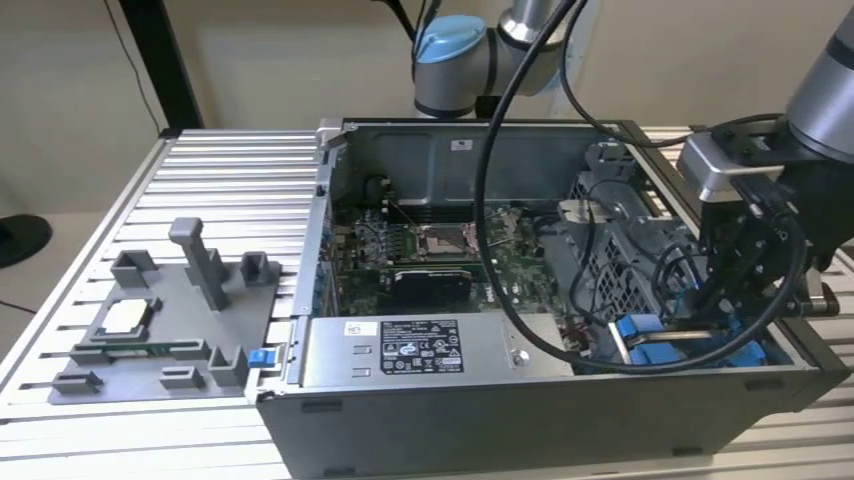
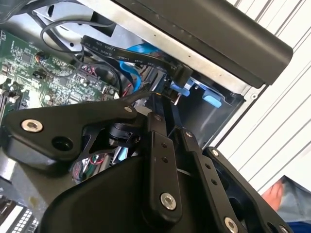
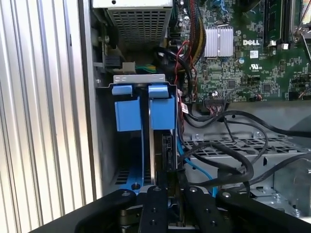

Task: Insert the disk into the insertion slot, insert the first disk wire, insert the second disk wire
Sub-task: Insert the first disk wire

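Note:
The disk stands edge-on in the insertion slot [image 3: 104,145], with its blue carrier frame [image 3: 160,111] at the bay's mouth and its thin silver edge [image 3: 152,145] running back toward me. In the exterior view the blue carrier [image 1: 661,345] sits in the case's front corner on that view's right. My gripper [image 3: 169,177] reaches down beside the disk. Its fingers [image 3: 154,204] are drawn close together on a black wire connector [image 3: 167,148]. In the second wrist view a flat black wire [image 2: 126,56] ends in a connector [image 2: 181,74] at my fingertips. The gripper [image 1: 714,315] hangs at about the height of the case's top rim.
A grey power-supply box [image 1: 414,350] and the green motherboard [image 1: 427,250] fill the case. Loose black cables [image 3: 228,160] lie over the perforated metal cage [image 3: 252,145]. A grey fixture plate [image 1: 160,330] lies on the ribbed table. A hand [image 2: 274,194] shows beyond the case.

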Controlling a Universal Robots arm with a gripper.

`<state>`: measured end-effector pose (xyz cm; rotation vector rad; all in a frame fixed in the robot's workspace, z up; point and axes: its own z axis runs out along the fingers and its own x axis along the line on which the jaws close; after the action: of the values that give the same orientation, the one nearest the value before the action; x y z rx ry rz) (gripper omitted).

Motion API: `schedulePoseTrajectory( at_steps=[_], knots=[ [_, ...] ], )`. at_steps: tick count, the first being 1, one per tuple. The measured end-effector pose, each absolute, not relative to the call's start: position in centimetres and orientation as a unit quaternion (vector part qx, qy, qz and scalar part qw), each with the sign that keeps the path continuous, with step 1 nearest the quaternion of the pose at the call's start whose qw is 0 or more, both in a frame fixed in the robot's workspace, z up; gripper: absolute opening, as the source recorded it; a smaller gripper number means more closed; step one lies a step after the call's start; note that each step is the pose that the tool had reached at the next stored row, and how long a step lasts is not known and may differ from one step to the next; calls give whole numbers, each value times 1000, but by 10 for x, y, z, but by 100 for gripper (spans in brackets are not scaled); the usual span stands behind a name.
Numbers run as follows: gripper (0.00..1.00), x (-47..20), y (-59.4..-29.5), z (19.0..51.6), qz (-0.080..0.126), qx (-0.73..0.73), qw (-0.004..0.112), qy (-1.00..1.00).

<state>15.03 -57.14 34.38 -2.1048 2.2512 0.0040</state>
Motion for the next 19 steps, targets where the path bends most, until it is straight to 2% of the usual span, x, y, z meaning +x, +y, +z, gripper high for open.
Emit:
schedulePoseTrajectory(
  at_steps=[9,19],
  knots=[
    [0,150,-571,329,1,-678,29,734],
    [0,150,-571,328,1,-678,29,734]
  ],
)
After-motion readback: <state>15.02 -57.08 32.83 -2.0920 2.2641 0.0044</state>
